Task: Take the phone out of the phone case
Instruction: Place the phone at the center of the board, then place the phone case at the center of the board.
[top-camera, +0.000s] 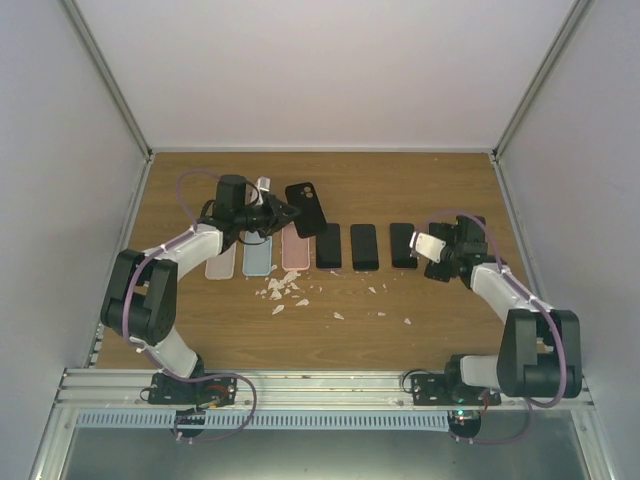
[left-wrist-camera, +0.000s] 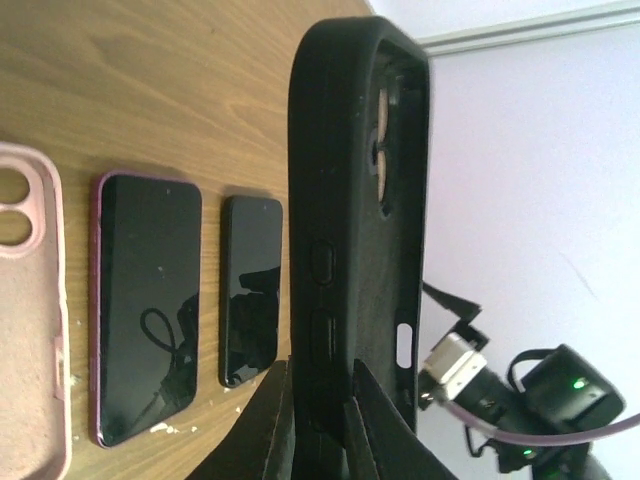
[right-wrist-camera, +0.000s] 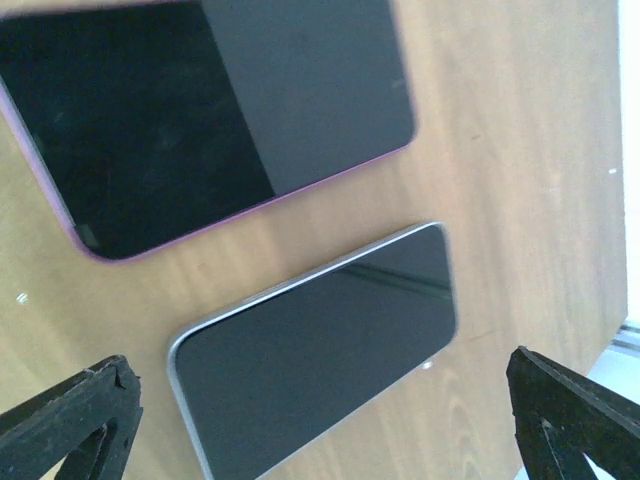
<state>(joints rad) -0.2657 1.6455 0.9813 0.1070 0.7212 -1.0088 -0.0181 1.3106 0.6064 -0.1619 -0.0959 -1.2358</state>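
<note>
The left gripper (left-wrist-camera: 322, 405) clamps one long side of the empty black silicone phone case (left-wrist-camera: 355, 200), while the right gripper (right-wrist-camera: 320, 420) gapes directly over the flat silver-edged black phone (right-wrist-camera: 315, 350).

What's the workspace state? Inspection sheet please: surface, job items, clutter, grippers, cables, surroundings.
Surface: wooden tabletop, no damage seen.
Job's things: black case lifted off the table, looks empty, with light showing through its camera cutout; silver-edged phone lies flat on the wood.
Clutter: three spare cases and two other phones in a row; white crumbs in front of them.
Grippers: left gripper shut on the black case; right gripper open above the silver-edged phone, holding nothing.
Cables: purple cables run along both arms, no snag seen.
Surroundings: white walls; metal rail at the near edge.
</note>
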